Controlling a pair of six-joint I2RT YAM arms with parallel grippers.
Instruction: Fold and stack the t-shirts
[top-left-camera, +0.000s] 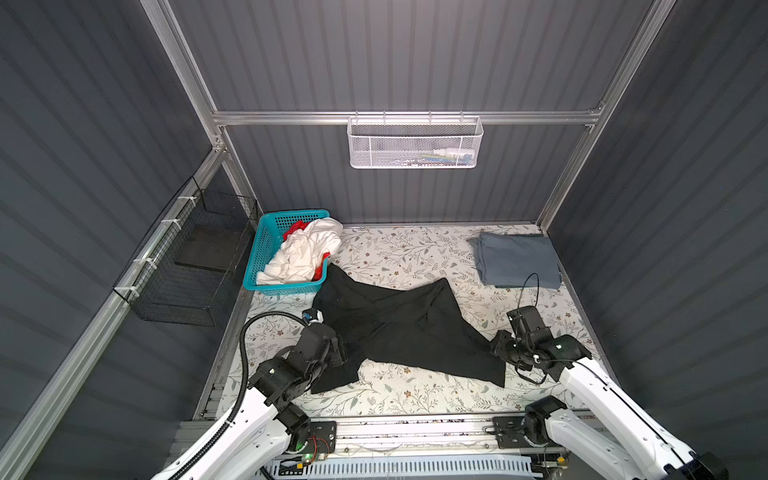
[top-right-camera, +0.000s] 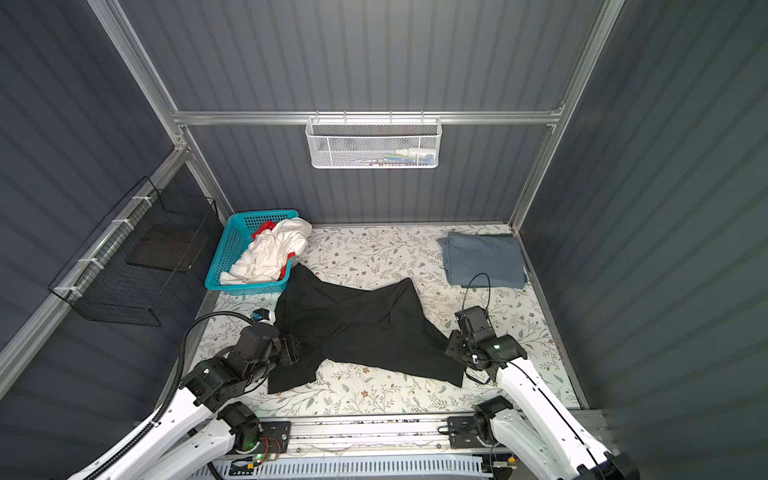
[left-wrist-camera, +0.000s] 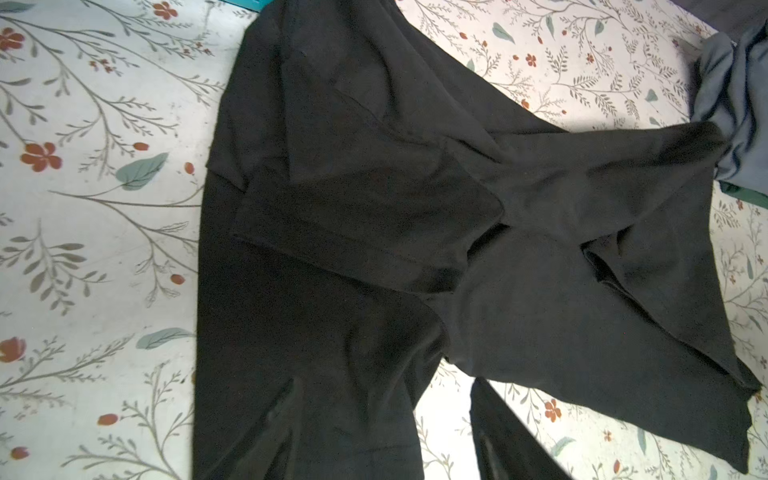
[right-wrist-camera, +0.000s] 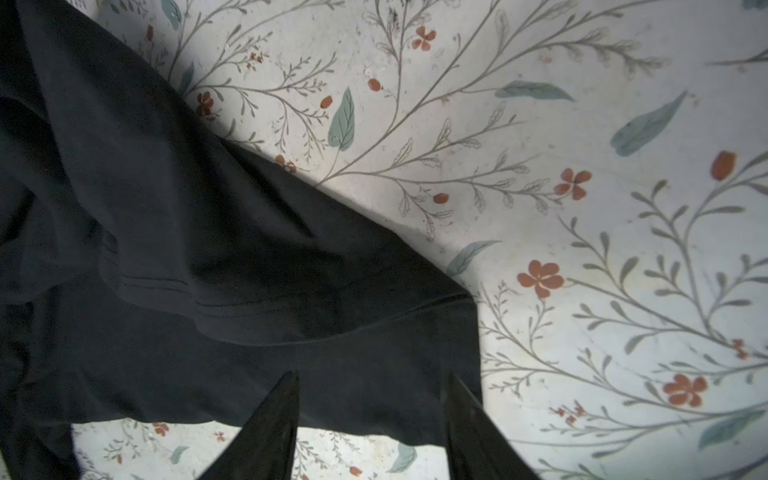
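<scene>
Floral table (top-left-camera: 415, 249) is covered at the middle by the crumpled black t-shirt (top-left-camera: 407, 328), its near edges overhung by the left hand (left-wrist-camera: 384, 380) and the right hand (right-wrist-camera: 374, 374), both held wide. A folded blue-grey t-shirt (top-left-camera: 519, 259) is laid far right; a white t-shirt (top-left-camera: 303, 253) and a red t-shirt (top-left-camera: 296, 227) are heaped in the teal basket (top-left-camera: 266, 249).

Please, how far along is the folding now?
Done: the blue-grey shirt lies folded at back right. In hand: the black shirt lies unfolded, the left claw and right claw open at its sides. Left: the white shirt and red shirt wait in the teal basket.
</scene>
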